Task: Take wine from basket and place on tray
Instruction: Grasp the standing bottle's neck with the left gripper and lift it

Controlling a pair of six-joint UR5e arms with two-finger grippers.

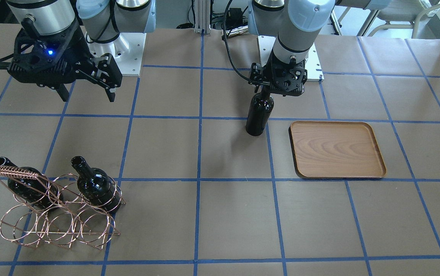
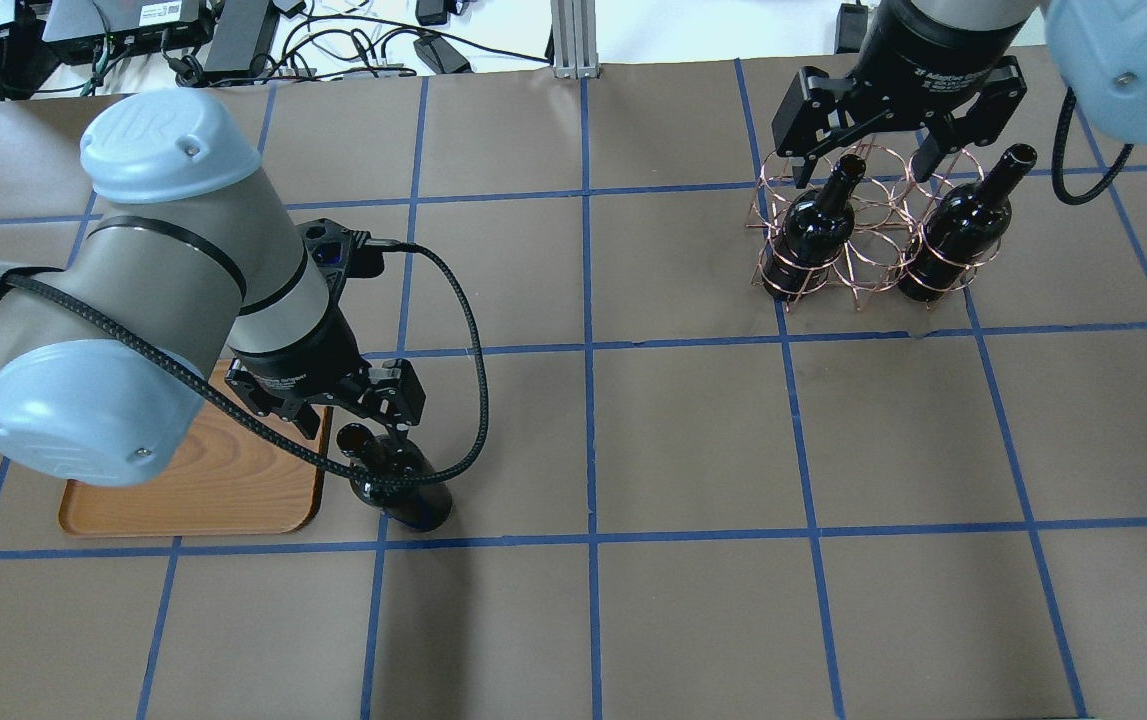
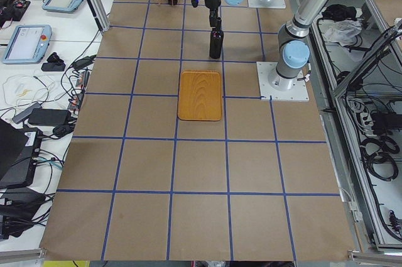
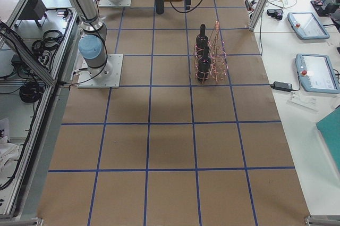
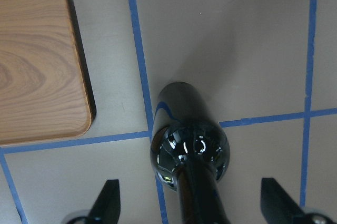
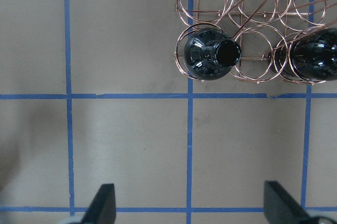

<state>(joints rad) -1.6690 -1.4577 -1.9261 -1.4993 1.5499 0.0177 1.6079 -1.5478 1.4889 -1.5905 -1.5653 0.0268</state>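
Note:
One wine bottle (image 1: 259, 113) stands upright on the table just beside the wooden tray (image 1: 337, 149), not on it. My left gripper (image 1: 266, 90) is open, with its fingers wide apart on either side of the bottle's neck (image 5: 200, 197). The tray's corner (image 5: 37, 60) shows in the left wrist view. The copper wire basket (image 1: 58, 218) holds two more bottles (image 1: 98, 188) (image 1: 23, 183). My right gripper (image 1: 87, 96) is open and empty, high above the basket (image 2: 858, 250). In the right wrist view one bottle mouth (image 6: 227, 54) shows from above.
Brown paper with a blue tape grid covers the table (image 1: 220, 214). The arm bases (image 1: 127, 53) stand at the robot's side of the table. Cables and devices (image 2: 233, 30) lie beyond the far edge.

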